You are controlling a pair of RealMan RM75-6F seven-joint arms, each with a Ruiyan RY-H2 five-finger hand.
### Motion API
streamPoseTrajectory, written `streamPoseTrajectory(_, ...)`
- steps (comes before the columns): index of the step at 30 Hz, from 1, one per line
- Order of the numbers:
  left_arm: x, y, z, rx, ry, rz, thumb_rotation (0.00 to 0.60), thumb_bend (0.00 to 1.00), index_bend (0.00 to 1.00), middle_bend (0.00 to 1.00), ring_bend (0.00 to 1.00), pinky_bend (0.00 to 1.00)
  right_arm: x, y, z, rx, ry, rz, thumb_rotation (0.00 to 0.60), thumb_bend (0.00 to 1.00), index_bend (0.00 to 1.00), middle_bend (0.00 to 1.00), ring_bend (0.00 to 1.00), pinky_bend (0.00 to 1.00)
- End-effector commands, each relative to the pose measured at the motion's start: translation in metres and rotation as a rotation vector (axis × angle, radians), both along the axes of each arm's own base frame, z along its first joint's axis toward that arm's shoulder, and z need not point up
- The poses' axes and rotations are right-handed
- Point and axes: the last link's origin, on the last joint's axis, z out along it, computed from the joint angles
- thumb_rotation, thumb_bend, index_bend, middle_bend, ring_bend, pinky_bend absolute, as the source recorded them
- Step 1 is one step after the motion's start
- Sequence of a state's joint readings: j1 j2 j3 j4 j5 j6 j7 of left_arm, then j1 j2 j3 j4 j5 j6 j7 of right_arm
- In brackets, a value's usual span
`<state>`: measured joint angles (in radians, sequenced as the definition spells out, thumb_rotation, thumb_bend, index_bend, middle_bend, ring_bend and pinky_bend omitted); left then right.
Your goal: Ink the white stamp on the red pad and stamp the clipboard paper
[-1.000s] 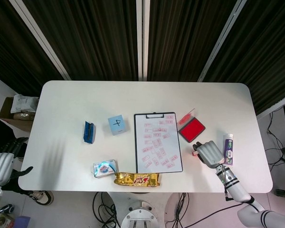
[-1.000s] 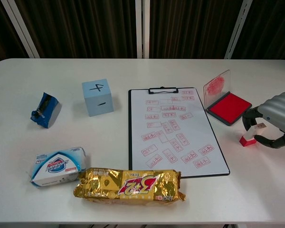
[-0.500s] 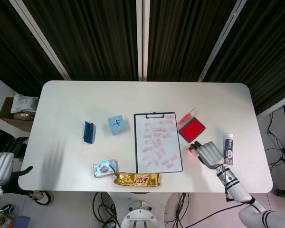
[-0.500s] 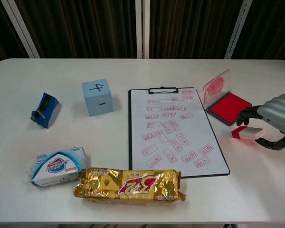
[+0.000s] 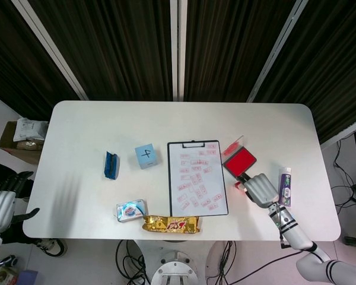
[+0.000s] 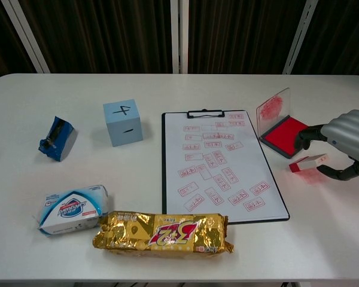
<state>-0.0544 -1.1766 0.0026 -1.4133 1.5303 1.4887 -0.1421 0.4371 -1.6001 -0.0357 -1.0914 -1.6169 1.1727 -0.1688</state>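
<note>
White table (image 5: pixel 83 127) fronts dark slatted walls; right hand (image 6: pixel 347 143) is open around the stamp (image 6: pixel 308 162), left hand (image 5: pixel 0 205) spread open.

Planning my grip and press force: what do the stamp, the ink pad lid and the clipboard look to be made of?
Stamp, lying by the right robot hand: seemingly hard plastic, matte white body with a red end.
Ink pad lid: clear, glossy plastic, smeared red; the table shows through it.
Clipboard: thin, rigid black board, material unclear, with a dark, probably metal clip; matte white paper on it.
</note>
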Motion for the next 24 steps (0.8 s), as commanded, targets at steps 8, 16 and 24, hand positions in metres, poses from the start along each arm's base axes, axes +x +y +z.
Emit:
streamPoseTrajectory(8, 0.0007, 0.0013, -0.0012, -0.002, -0.002, 0.0, 0.6, 0.0, 0.14, 0.16, 0.16, 0.29, 0.0056, -0.0074, -0.0012, 0.0, -0.001, 0.008, 0.6, 0.29, 0.33, 0.35, 0.83, 1.0)
streamPoseTrajectory(16, -0.002, 0.0001, -0.0016, -0.003, -0.002, 0.009, 0.6, 0.0, 0.14, 0.16, 0.16, 0.3, 0.0078, -0.0113, -0.0026, -0.009, -0.004, 0.009, 0.6, 0.3, 0.34, 0.37, 0.83, 1.0)
streamPoseTrajectory(24, -0.0028, -0.0006, -0.0002, 0.002, -0.001, 0.01, 0.6, 0.0, 0.14, 0.16, 0.16, 0.3, 0.0106, -0.0115, -0.0028, -0.012, -0.015, 0.018, 0.6, 0.31, 0.36, 0.37, 0.83, 1.0)
